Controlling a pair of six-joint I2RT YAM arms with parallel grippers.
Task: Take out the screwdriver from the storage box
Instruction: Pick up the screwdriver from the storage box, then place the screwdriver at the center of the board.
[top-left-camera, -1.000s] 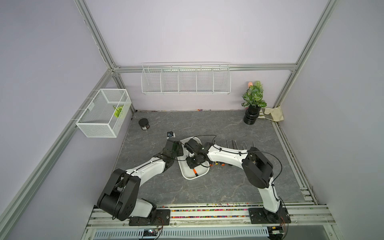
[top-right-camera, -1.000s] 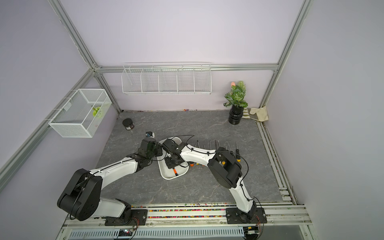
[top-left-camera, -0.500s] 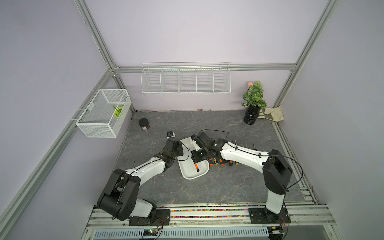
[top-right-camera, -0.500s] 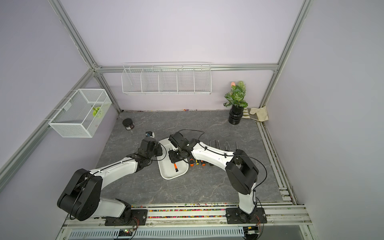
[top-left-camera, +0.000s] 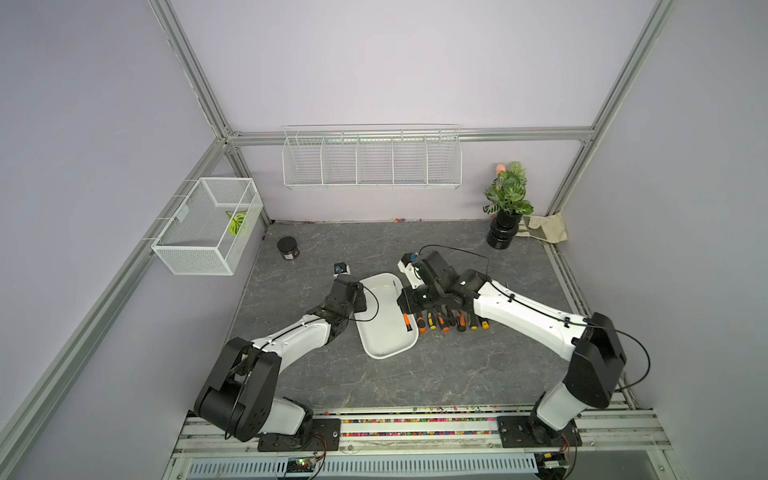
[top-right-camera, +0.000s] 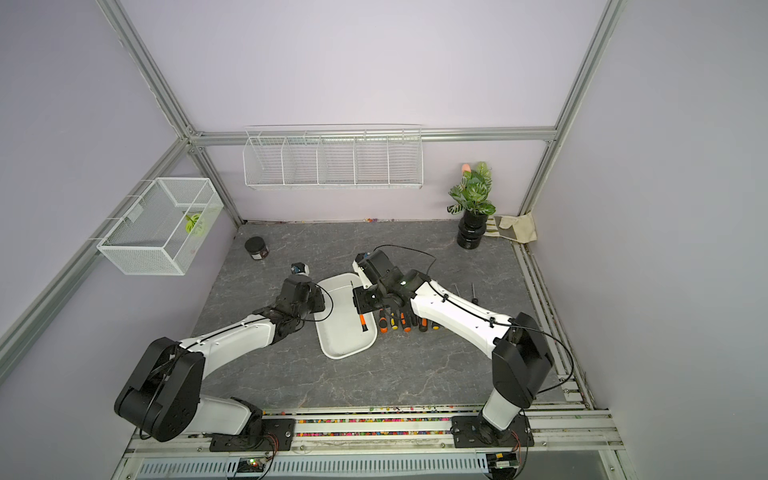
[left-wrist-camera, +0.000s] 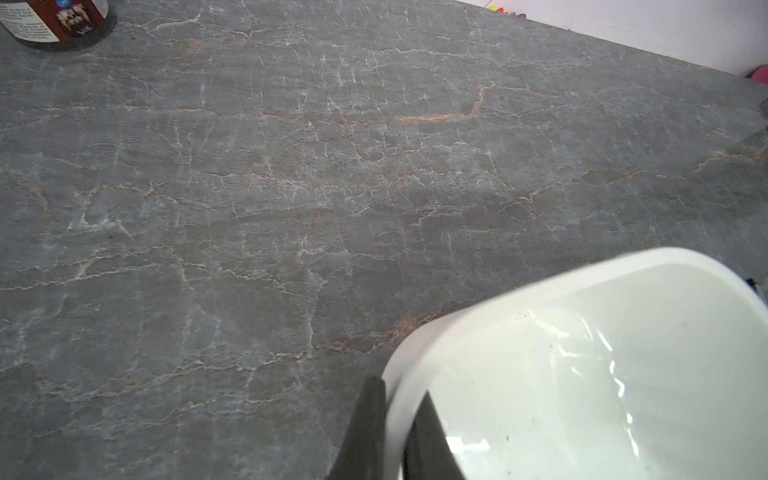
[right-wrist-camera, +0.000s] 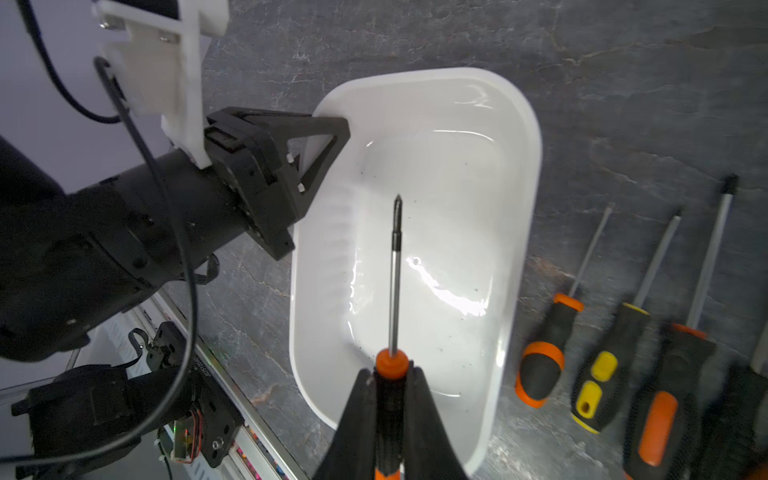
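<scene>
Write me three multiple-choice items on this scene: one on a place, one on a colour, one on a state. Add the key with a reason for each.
1. Where on the storage box is the left gripper?
A. on its rim
B. flat on its floor
C. nowhere near it

2. What colour is the collar where the screwdriver handle meets the shaft?
A. blue
B. green
C. orange

3. What state is the right gripper in?
A. open and empty
B. shut on the screwdriver
C. shut on nothing

Key:
1 A: the left wrist view shows the jaws astride the white rim.
2 C: the right wrist view shows an orange collar.
3 B: the jaws pinch the handle from both sides, with the shaft pointing out over the storage box.
</scene>
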